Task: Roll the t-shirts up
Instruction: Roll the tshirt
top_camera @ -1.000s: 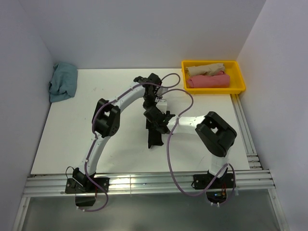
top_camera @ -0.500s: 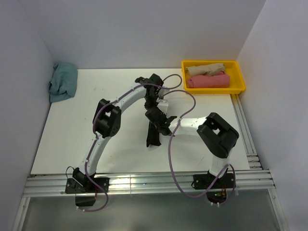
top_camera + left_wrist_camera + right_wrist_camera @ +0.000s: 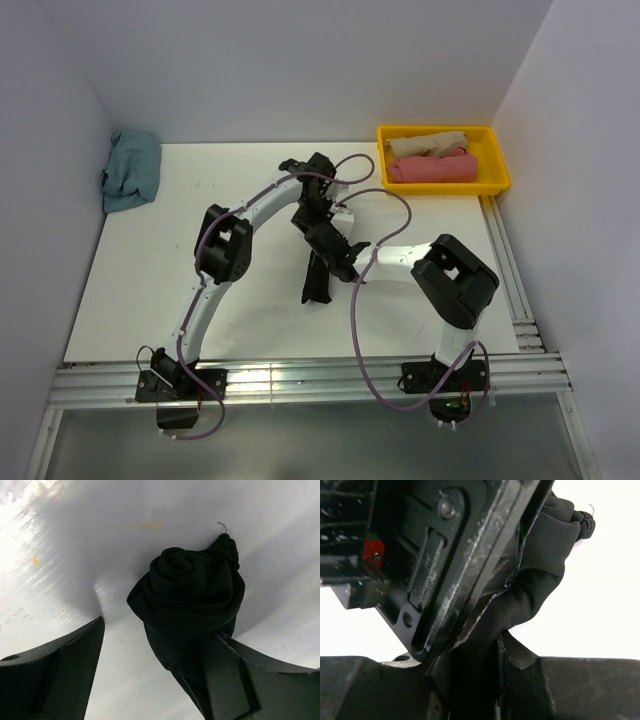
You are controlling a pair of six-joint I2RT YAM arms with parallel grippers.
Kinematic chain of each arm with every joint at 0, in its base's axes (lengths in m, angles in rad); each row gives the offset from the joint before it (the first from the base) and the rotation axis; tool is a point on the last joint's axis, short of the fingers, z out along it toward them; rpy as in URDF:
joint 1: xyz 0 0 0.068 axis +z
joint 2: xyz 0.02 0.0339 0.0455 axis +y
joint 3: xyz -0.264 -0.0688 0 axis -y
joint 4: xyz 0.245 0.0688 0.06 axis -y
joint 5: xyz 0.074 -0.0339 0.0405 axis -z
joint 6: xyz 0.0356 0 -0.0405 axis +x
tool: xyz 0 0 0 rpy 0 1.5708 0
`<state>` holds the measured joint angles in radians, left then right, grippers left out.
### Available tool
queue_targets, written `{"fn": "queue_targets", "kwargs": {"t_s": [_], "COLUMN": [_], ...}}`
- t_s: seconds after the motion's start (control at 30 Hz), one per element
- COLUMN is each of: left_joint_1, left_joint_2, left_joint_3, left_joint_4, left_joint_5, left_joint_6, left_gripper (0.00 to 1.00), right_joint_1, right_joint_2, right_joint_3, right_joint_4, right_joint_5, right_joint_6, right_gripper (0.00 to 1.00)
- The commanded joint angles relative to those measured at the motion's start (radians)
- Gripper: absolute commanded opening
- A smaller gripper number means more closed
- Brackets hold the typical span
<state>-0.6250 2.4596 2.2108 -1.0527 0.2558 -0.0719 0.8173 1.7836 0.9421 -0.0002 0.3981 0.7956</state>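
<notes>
Rolled black cloth t-shirt (image 3: 318, 282) mid-frame in overhead view. From lower left, left arm (image 3: 222, 245) arches in, left gripper (image 3: 159, 630) spread wide astride roll end; from lower right, right arm (image 3: 452, 278) bends low, right gripper (image 3: 472, 677) pinching same shirt.

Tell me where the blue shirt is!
In the top view, the blue shirt lies bunched at the far left corner of the table.

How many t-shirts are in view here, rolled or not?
4. A rolled black t-shirt at the centre, a crumpled blue t-shirt far left, and a beige roll and a pink roll in the yellow bin. Others may hide beneath.
</notes>
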Motion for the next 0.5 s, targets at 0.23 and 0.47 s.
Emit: {"fn": "queue_targets", "kwargs": {"t_s": [0.23, 0.47], "left_joint_1": [0.050, 0.131], "left_joint_2": [0.006, 0.010], "left_joint_3": [0.050, 0.096], "left_joint_4": [0.121, 0.146], "left_joint_5": [-0.174, -0.136], "left_joint_6": [-0.031, -0.060], "left_gripper": [0.85, 0.83], "right_joint_1": [0.008, 0.010], "right_joint_2": [-0.018, -0.006], "right_joint_3": [-0.026, -0.026], "right_joint_4": [-0.092, -0.093], "right_joint_5": [0.011, 0.004], "right_joint_6": [-0.050, -0.059], "right_gripper": [0.00, 0.00]}}
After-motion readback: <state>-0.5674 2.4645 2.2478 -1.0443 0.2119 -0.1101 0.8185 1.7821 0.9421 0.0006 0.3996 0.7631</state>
